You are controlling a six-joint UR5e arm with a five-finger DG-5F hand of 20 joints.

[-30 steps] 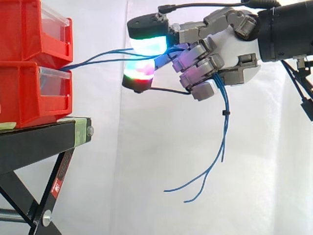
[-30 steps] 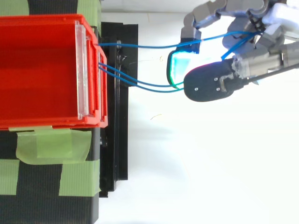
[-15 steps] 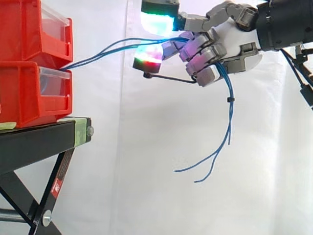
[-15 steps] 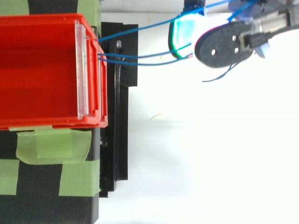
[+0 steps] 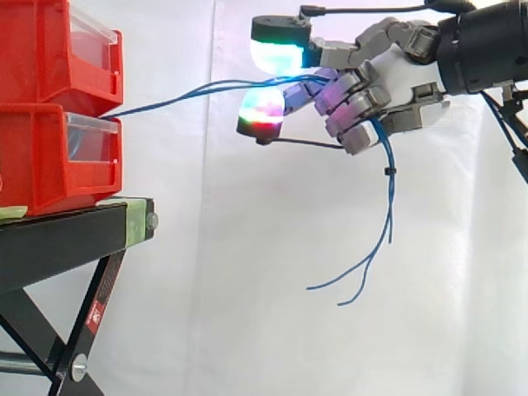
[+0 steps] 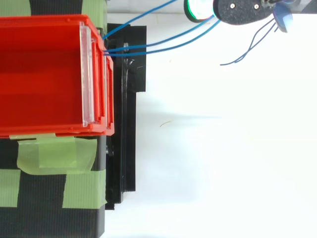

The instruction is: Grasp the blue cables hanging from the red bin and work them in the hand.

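Several blue cables [image 5: 190, 89] leave the gap between the upper red bin [image 5: 49, 49] and the lower red bin [image 5: 49, 157], which are stacked on the black stand [image 5: 66, 239] in front of the white curtain [image 5: 247, 247]. In the side view the cables run right, rising slightly, free of any support, to the hand [image 5: 404, 78], which sits well apart from the bins and above stand level. The hand is clenched on the cables: its fingers curl round the bundle, and two glowing fingertips [image 5: 278, 51] point toward the bins, one above the strands and one just below them. Past the fingers the cables drop from the palm side and hang loose, bound by a small dark tie part-way down, with the free ends curving back toward the stand. In the top view three strands leave the bin front and angle toward the hand [image 6: 242, 10] at the upper edge. Green tape [image 6: 54, 153] sits on the stand beside the bin.
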